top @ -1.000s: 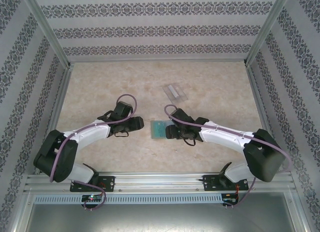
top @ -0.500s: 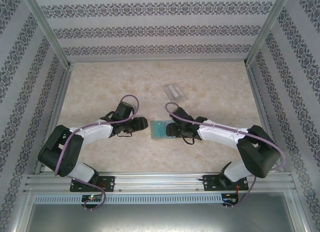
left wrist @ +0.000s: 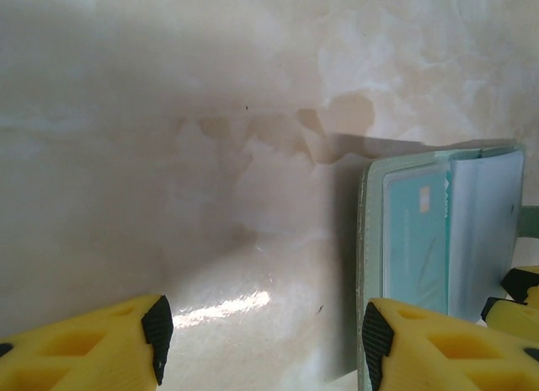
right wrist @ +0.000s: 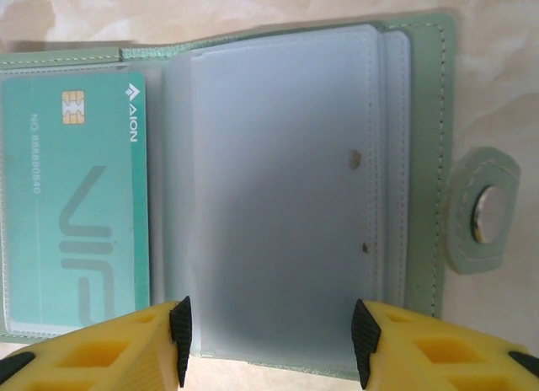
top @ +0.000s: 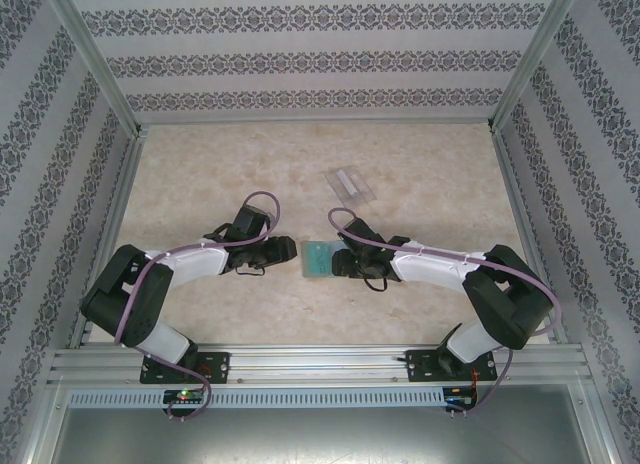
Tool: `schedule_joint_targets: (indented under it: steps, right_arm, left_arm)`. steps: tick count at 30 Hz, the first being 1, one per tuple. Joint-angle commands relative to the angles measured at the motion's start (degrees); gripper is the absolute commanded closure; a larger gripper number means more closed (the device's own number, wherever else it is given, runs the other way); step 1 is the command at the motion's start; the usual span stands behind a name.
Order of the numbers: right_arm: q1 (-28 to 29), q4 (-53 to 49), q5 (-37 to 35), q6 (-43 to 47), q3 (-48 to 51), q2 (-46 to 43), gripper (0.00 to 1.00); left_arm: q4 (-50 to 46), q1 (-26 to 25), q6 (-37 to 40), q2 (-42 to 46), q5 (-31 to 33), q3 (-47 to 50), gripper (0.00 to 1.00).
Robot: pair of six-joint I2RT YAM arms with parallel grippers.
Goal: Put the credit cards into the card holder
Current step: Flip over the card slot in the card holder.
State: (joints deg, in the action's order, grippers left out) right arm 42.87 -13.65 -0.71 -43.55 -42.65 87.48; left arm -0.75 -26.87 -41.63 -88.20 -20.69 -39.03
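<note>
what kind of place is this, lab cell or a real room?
Likely a staged robot test cell: aluminium frame posts, wallpapered panels boxing in a marble-look table, and a mounting rail along the near edge.

Walls (top: pixel 320 59) papered in grey floral bands enclose the beige, marble-patterned counter (top: pixel 200 174) on three sides. Aluminium rails (top: pixel 320 364) run along its near edge.

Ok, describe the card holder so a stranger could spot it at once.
Look at the beige marbled table, just in front of centre. The card holder lies open there, pale green with clear sleeves and a teal card inside; the plastic box farther back is see-through.
</note>
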Motion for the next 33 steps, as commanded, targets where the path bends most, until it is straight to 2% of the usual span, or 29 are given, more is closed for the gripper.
schedule_joint_targets:
  steps: [1, 9, 16, 28, 33]
  right_arm:
    - [-0.1, -1.2, -2.3, 0.3, 1.0, -0.9, 0.43]
    - [0.0, -1.2, -2.5, 0.2, 1.1, -1.2, 0.42]
    - [-0.1, -3.1, -4.8, 0.8, 0.7, -3.1, 0.37]
    - [0.9, 0.1, -2.0, -0.2, 1.4, 0.7, 0.43]
    - [1.3, 0.9, -1.4, 0.0, 1.5, -0.2, 0.49]
  left_arm:
    - [1.1, 0.5, -0.6, -0.6, -0.7, -1.5, 0.37]
    - [0.9, 0.4, -0.8, -0.9, -1.0, -2.0, 0.37]
    - [0.9, 0.5, -0.8, -0.9, -0.8, -1.9, 0.38]
    - [1.9, 0.5, -1.4, -1.1, -1.0, -1.1, 0.38]
    - [2.4, 0.5, -1.6, -0.6, -0.7, -0.4, 0.38]
